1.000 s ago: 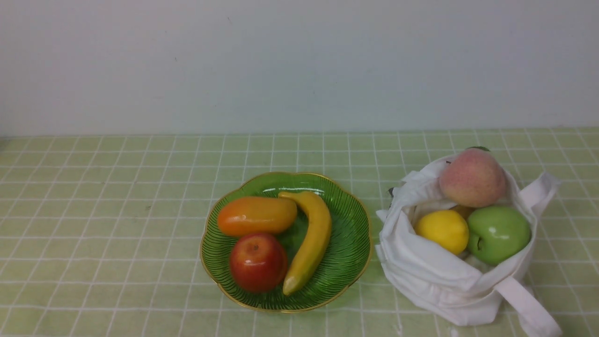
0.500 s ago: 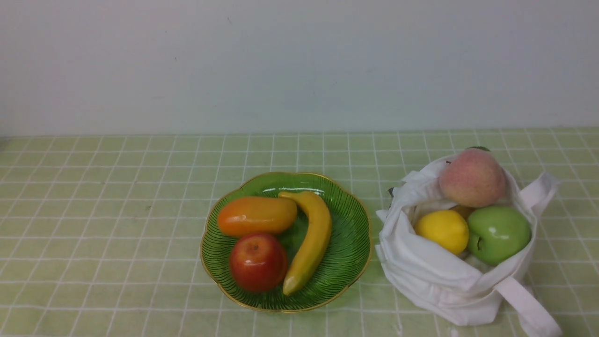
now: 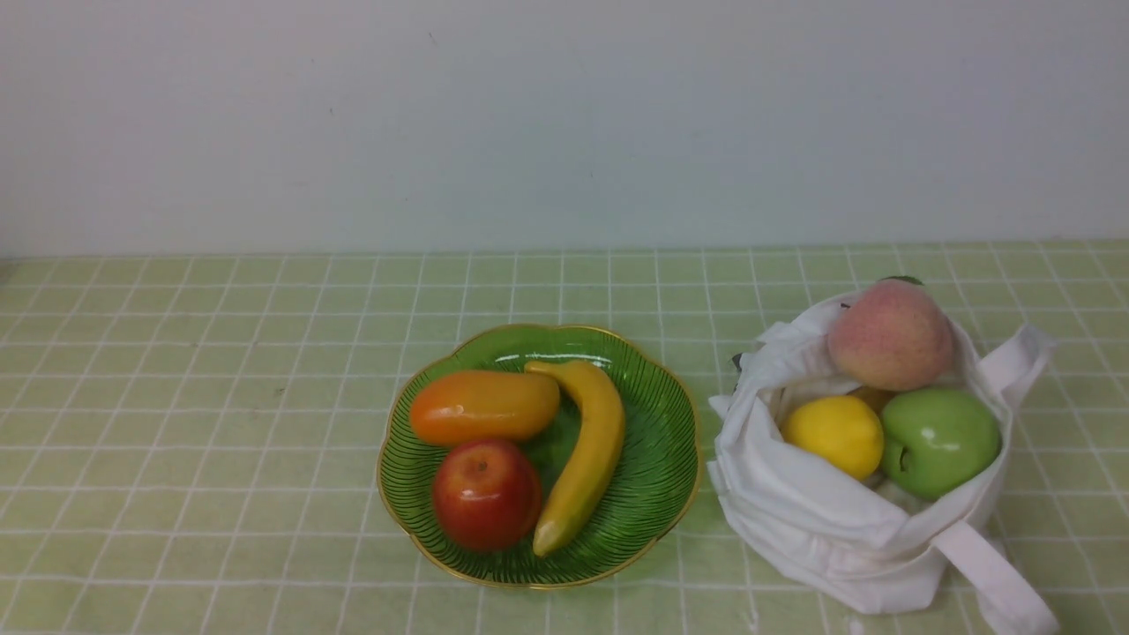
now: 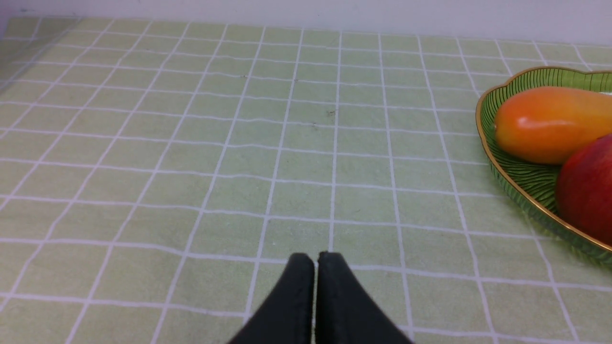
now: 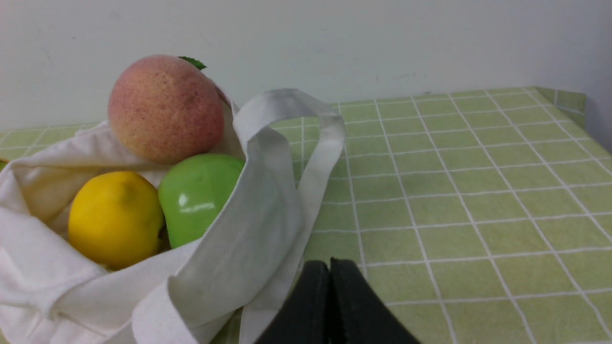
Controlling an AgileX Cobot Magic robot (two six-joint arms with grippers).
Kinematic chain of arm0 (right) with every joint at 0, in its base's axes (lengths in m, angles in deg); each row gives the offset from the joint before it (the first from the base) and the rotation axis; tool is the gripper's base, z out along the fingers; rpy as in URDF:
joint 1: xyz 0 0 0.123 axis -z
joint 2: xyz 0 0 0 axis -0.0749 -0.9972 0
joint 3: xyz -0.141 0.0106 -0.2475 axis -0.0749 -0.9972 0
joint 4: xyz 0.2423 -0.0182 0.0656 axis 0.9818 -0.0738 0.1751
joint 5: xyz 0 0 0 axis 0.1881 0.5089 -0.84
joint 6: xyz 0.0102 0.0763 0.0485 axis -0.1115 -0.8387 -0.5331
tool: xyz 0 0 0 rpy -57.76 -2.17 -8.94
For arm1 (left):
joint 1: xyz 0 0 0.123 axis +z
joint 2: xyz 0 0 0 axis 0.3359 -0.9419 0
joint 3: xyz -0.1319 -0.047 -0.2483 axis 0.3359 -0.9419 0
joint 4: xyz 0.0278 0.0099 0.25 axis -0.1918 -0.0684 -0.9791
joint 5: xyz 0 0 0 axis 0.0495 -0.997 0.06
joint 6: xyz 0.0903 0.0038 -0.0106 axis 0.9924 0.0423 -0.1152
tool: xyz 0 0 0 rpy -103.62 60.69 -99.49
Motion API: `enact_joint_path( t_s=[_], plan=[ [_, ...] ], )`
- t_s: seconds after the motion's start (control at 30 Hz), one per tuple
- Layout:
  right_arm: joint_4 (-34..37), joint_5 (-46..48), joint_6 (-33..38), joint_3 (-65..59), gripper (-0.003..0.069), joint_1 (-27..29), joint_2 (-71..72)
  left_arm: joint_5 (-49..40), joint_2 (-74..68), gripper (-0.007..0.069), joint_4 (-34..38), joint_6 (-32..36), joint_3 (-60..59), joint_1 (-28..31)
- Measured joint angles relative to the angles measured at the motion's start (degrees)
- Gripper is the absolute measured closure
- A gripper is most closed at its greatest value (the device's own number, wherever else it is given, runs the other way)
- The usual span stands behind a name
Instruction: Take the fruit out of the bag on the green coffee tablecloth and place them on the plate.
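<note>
The white bag (image 3: 829,529) lies open at the right of the green coffee tablecloth (image 3: 194,397). In it rest a pink peach (image 3: 891,335), a yellow lemon (image 3: 833,435) and a green apple (image 3: 939,441). The green gold-rimmed plate (image 3: 657,476) at centre holds a yellow banana (image 3: 586,454), an orange fruit (image 3: 483,406) and a red apple (image 3: 486,494). Neither arm shows in the front view. My left gripper (image 4: 315,258) is shut and empty over bare cloth, left of the plate (image 4: 526,179). Also shut and empty, my right gripper (image 5: 330,263) sits beside the bag's strap (image 5: 291,157), near the peach (image 5: 165,107), lemon (image 5: 114,217) and apple (image 5: 198,193).
A pale wall (image 3: 564,123) runs along the back edge of the table. In the right wrist view the cloth folds down at the table's far right corner (image 5: 564,98).
</note>
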Motion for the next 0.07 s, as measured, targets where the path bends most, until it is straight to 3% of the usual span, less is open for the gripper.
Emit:
enact_joint_path(
  t_s=[0.07],
  plan=[
    [0.0,0.0,-0.1,0.0,0.0673,0.0,0.0,0.0,0.0,0.0632,0.0,0.0,0.0,0.0]
  ],
)
